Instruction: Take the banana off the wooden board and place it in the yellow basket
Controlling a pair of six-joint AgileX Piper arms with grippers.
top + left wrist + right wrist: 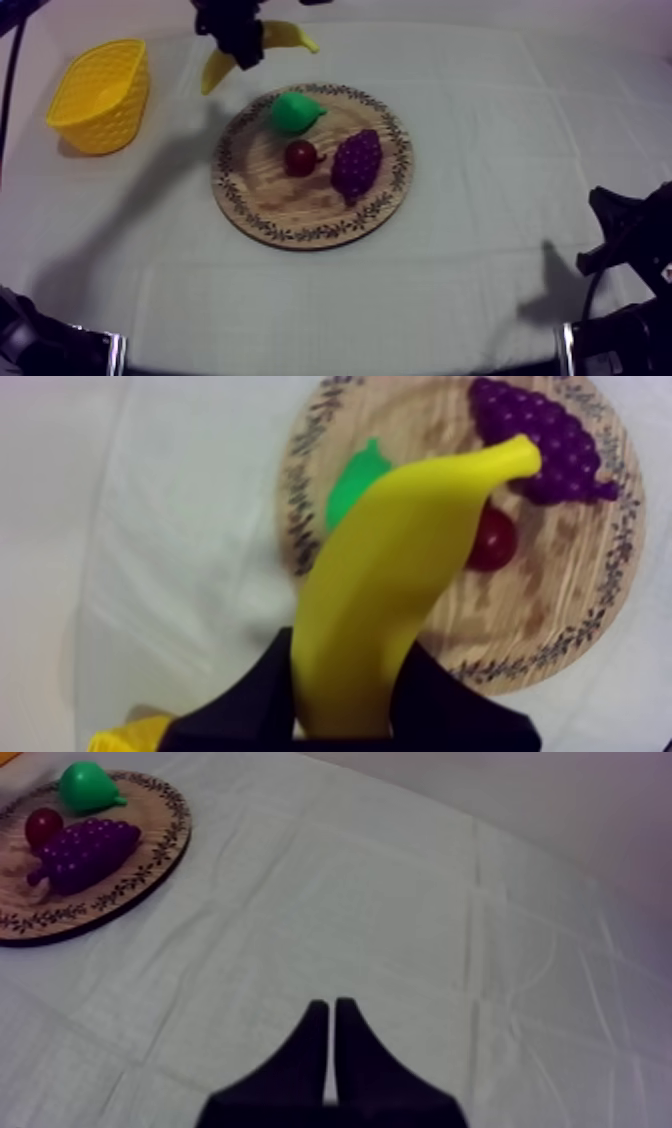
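My left gripper (240, 45) is shut on the yellow banana (272, 42) and holds it in the air beyond the far edge of the round wooden board (262, 205). In the left wrist view the banana (400, 576) stands between my black fingers (250, 701), with the board (560, 606) below it. The yellow basket (100, 95) stands at the far left of the table, apart from the banana. My right gripper (332, 1014) lies shut as a narrow wedge over bare cloth, low at the right side.
On the board lie a green pear (295, 111), a small red fruit (301, 157) and a purple bunch of grapes (356, 165). The grey-white cloth (500, 150) covers the table. My right arm (630, 250) rests at the lower right edge.
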